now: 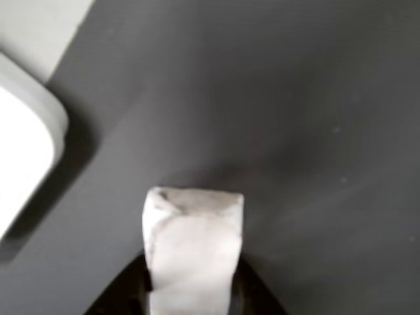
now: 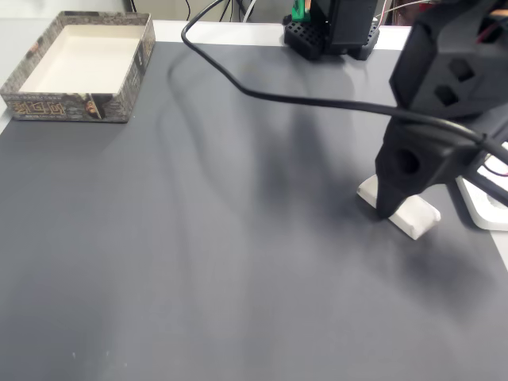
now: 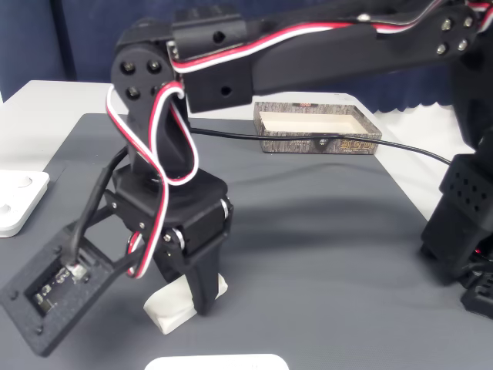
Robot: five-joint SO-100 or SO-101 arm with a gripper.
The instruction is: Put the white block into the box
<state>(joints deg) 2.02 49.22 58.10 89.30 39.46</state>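
The white block (image 1: 193, 249) lies on the dark grey mat, its near end between two dark fingers in the other view. My gripper (image 2: 389, 208) stands over the block (image 2: 418, 217) at the right of the mat, with one finger hiding its middle. In a fixed view the gripper (image 3: 189, 297) straddles the block (image 3: 171, 307), jaws pressed against its sides, and the block rests on the mat. The box (image 2: 67, 107) sits open at the far left corner, a long way from the gripper; it is also at the back of the mat as the box (image 3: 316, 144).
A white rounded plastic panel (image 1: 26, 144) lies close beside the block, seen as the panel (image 2: 484, 210) at the mat's right edge. A black cable (image 2: 278, 99) arcs across the mat from the arm base (image 2: 329, 28). Bare mat spans between gripper and box.
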